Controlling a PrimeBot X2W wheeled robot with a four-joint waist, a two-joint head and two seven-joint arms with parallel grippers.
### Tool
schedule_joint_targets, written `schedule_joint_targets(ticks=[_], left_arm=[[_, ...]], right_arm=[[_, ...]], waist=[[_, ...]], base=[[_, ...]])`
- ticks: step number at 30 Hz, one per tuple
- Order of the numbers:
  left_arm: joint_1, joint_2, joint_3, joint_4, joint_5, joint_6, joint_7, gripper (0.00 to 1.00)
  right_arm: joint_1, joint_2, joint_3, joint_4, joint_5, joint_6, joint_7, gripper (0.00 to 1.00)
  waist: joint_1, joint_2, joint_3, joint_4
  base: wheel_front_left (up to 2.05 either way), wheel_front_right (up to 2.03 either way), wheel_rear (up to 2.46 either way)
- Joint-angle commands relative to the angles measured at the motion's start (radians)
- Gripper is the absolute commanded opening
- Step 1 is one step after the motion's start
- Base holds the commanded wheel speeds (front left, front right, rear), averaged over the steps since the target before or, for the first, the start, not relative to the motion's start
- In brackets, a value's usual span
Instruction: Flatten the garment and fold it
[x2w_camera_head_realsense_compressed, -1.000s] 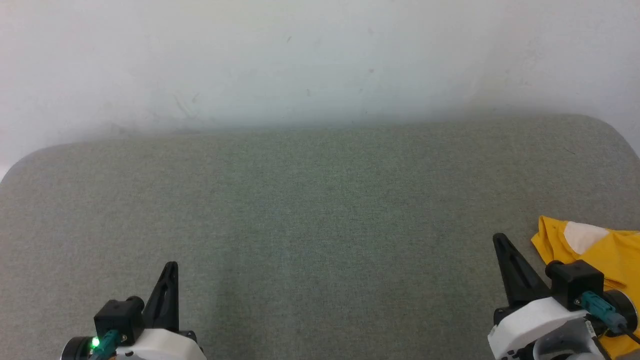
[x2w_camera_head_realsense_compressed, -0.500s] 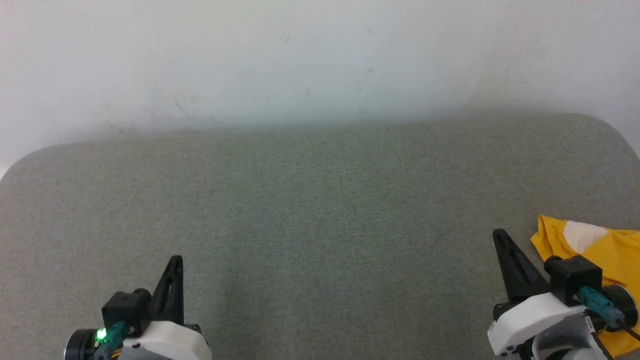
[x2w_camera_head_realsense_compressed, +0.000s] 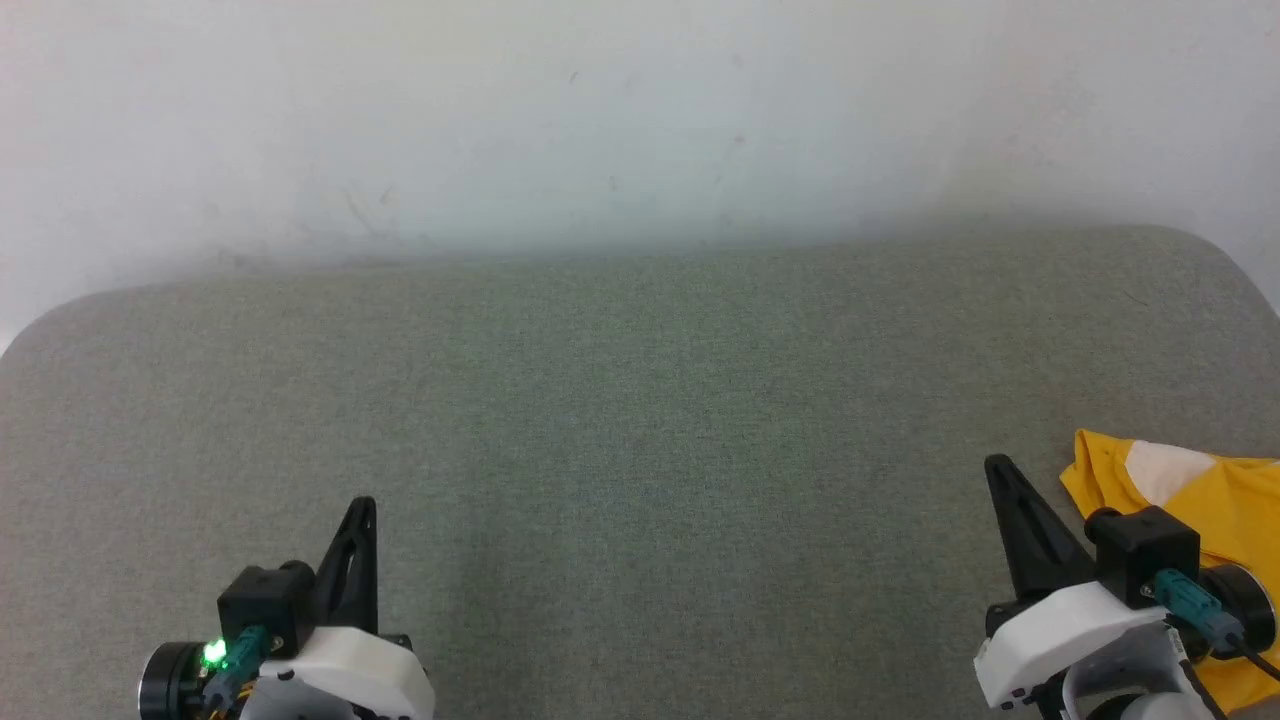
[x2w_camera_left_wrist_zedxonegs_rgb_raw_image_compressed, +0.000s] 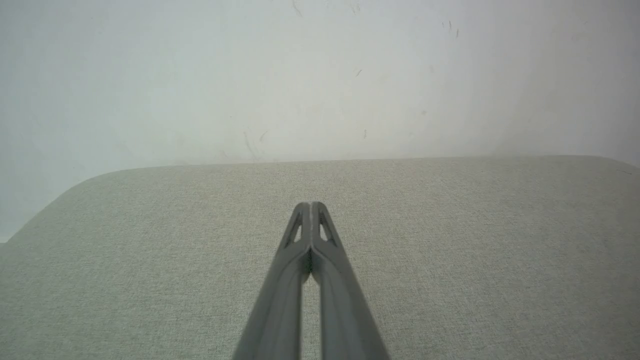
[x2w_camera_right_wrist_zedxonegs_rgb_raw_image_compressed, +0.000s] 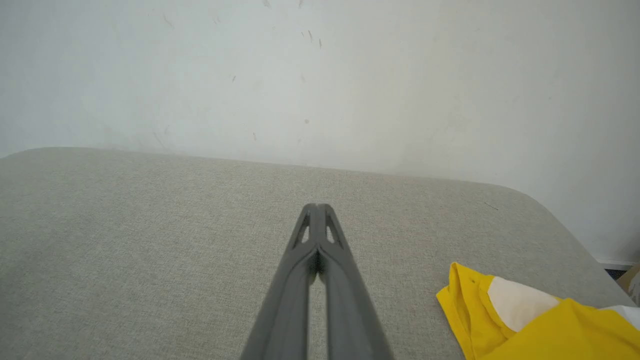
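Yellow cloth, the garment (x2w_camera_head_realsense_compressed: 1215, 490), lies crumpled at the right edge of the grey-green woven surface (x2w_camera_head_realsense_compressed: 640, 400), near the front, and runs off the head view's right border. A cream-white patch shows on its upper fold, and the edge facing the centre is turned over on itself in a thick roll. In the right wrist view the bunch (x2w_camera_right_wrist_zedxonegs_rgb_raw_image_compressed: 530, 320) sits low and to the right of the fingers (x2w_camera_right_wrist_zedxonegs_rgb_raw_image_compressed: 292, 290), apart from them.

The right gripper (x2w_camera_head_realsense_compressed: 996, 468) points up the head view just beside the garment's inner edge, its two dark fingers pressed together with nothing between them. Its white wrist housing (x2w_camera_head_realsense_compressed: 1070, 625) overlaps the cloth in that view, and it is hard to say whether they touch.

The left gripper (x2w_camera_head_realsense_compressed: 364, 505) stands at the lower left, well apart from the garment, jaws likewise closed tip to tip on nothing, over bare fabric. A green light (x2w_camera_head_realsense_compressed: 213, 653) glows on its wrist. Behind the surface's rounded far edge rises a pale, scuffed wall (x2w_camera_head_realsense_compressed: 640, 120).
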Motion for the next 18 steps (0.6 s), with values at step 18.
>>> schedule_joint_targets(ticks=[18], left_arm=[[-0.033, -0.024, -0.006, -0.027, 0.052, 0.014, 0.04, 0.0]], right_arm=[[-0.028, 0.006, -0.004, 0.004, -0.027, -0.001, 0.01, 0.0]], waist=[[-0.0001, -0.0001, 0.002, -0.003]], base=[[0.0, 0.0, 0.0]])
